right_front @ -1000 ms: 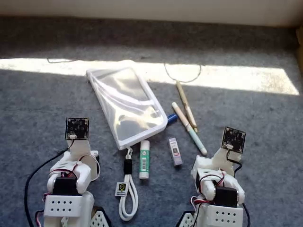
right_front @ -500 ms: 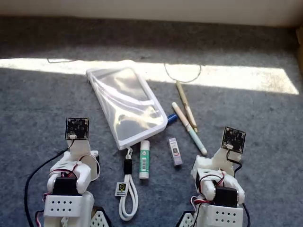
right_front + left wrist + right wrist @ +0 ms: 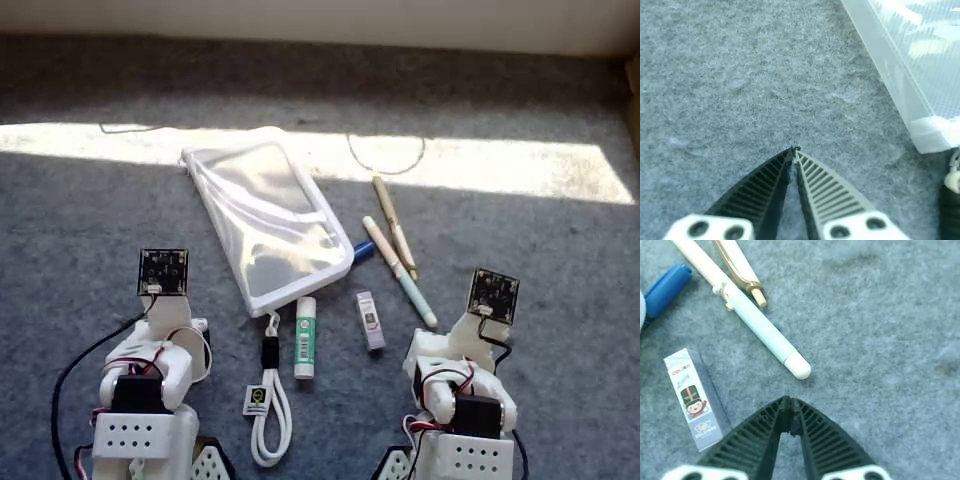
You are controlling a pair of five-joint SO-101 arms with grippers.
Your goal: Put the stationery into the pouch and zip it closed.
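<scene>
Clear pouch [image 3: 265, 222] is laid flat on the grey bench [image 3: 540, 270]. Glue stick [image 3: 305, 337] and eraser [image 3: 370, 320] are noted near its lower end, pale pen [image 3: 400, 270] beside it. Left claw [image 3: 794, 150] is seen pinched together, empty, near the pouch corner; right claw [image 3: 788, 412] likewise, near the eraser.

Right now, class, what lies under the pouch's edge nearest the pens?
A blue pen pokes out at the pouch edge; its rest is covered, so whether it lies under or inside cannot be told.
</scene>
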